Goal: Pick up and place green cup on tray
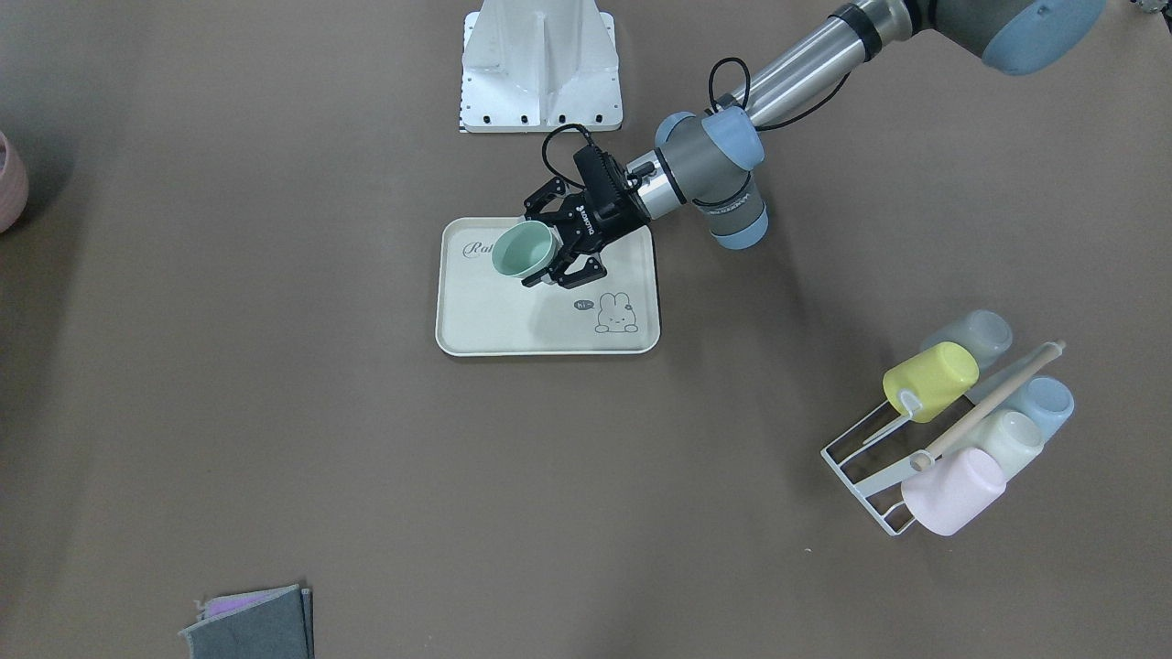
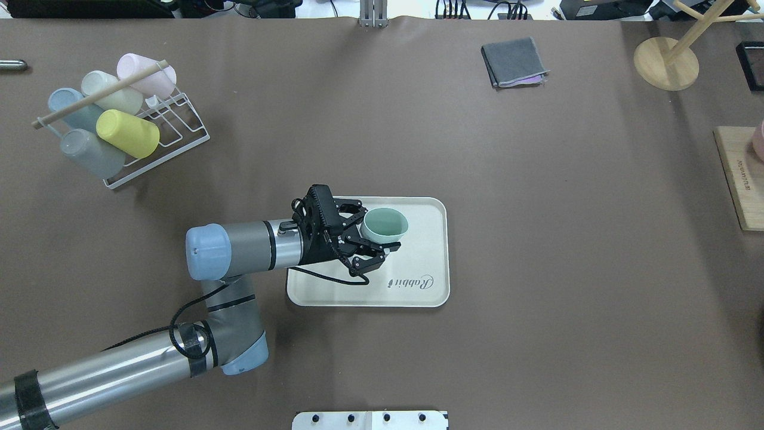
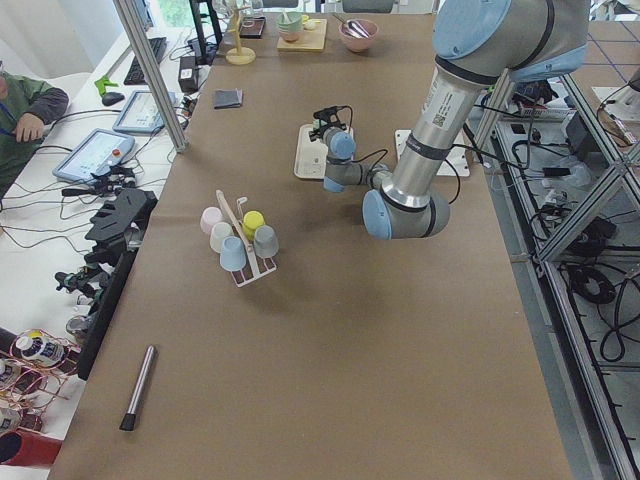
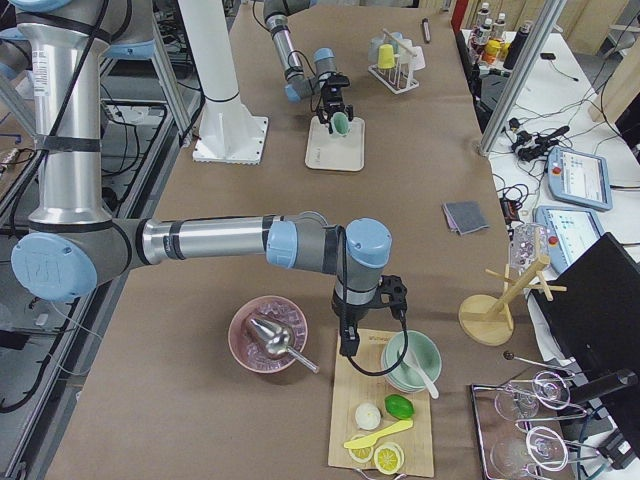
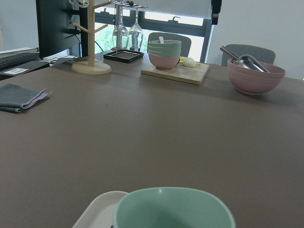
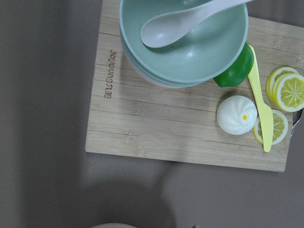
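Mint-green plastic marks the object of interest.

**Front-facing view.** The left pincer point(image 1: 542, 243) is clamped on the green cup point(image 1: 520, 252), with one finger against each side of its wall. The cup stands mouth-up, so its long axis is vertical and the pincer's reach slants downward. The tray point(image 1: 513, 320) lies directly beneath the pincer. Whether the cup's base touches the tray cannot be told.

**Overhead view.** The green cup point(image 2: 385, 224) sits between the fingers of the left pincer point(image 2: 376, 230), just ahead of its palm. Bare tray point(image 2: 424, 251) extends beyond the fingertips and to either side, so the cup is well inside the rim.

**Left side view.** The near arm carries the left pincer point(image 3: 325, 125) over the tray point(image 3: 304, 165). The cup is hard to make out.

**Right side view.** The far arm holds the green cup point(image 4: 340, 122) above the tray point(image 4: 335, 152). The right pincer point(image 4: 372, 335) hangs well apart, over a wooden board point(image 4: 385, 420), and it is open.

**Left wrist view.** The rim of the green cup point(image 5: 173, 209) fills the space immediately ahead of the pincer, and a corner of the tray point(image 5: 97, 211) shows below it.

**Right wrist view.** The wooden board point(image 6: 185, 128) and stacked bowls point(image 6: 185, 42) appear, and no fingers are visible.

**Judgement.** The left arm alone is placed to act. The coming move probably turns on a straight descent along the cup's vertical axis, then a sideways parting of the fingers.
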You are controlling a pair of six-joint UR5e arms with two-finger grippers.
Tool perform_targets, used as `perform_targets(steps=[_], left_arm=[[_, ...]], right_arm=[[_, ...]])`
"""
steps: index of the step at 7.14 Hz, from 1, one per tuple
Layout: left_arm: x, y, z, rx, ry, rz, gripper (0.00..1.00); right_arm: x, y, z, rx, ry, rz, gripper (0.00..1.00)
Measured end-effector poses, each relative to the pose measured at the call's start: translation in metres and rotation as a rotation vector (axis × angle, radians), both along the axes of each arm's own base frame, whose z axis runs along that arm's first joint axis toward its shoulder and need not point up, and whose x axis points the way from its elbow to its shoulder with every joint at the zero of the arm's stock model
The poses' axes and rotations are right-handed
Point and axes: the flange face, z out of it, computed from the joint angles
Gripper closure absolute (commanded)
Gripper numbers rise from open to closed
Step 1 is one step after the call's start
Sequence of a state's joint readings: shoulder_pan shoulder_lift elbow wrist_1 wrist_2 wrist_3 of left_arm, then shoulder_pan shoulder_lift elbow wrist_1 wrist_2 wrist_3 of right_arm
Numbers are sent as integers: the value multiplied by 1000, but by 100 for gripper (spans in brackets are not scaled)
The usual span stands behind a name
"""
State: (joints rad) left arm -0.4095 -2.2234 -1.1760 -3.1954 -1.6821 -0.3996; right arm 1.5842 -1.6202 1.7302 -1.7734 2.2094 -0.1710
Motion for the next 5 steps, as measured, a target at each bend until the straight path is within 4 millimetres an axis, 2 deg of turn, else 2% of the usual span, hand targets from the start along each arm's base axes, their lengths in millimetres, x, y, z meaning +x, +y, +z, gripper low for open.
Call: perform_targets(steps=[2, 5], left_arm=[[9, 2, 6, -5, -28, -11, 100], [14, 7, 2, 14, -33, -11, 100]], right_arm=[[-1, 4, 6, -12, -7, -4, 0], [-6, 2, 5, -12, -35, -8, 0]])
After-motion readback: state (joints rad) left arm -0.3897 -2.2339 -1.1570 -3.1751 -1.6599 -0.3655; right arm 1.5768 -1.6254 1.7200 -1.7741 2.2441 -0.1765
